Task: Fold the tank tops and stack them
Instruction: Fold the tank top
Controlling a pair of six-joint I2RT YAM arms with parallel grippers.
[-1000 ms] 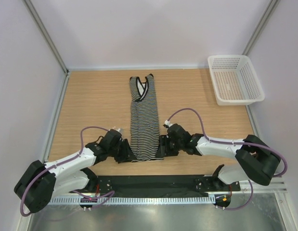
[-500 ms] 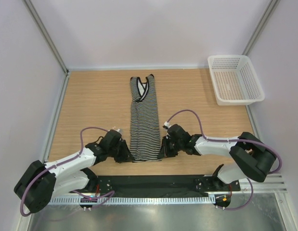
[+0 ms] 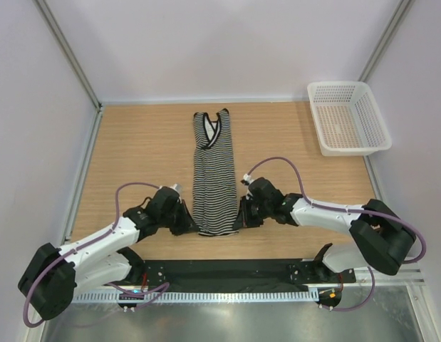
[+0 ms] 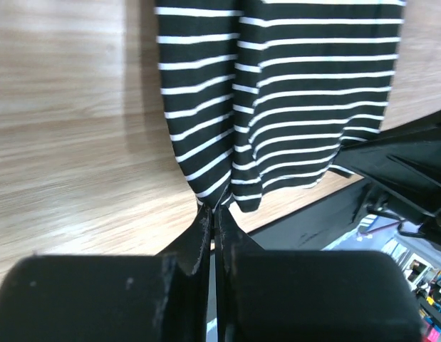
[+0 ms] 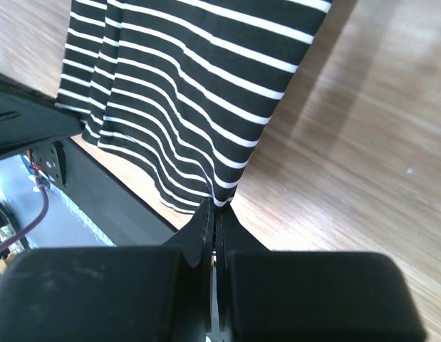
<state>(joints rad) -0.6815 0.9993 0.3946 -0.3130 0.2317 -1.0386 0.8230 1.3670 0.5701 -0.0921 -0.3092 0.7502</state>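
Now, my left gripper [image 4: 209,209]: clamped shut on the top's [image 3: 212,178] lower-left hem corner.
Right gripper [image 5: 214,205]: clamped shut on the lower-right corner.
Top: frame centre, folded narrow.
Axis: runs up-frame from my grippers, neck farthest; both arms equally near.

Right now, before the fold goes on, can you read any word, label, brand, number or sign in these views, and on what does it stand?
No text is readable in any view.
On the tank top: a small white patch inside the neckline, perhaps a tag, too small to read.
On the basket: no markings visible.
In the left wrist view, coloured clutter at lower right: blurred, nothing legible.
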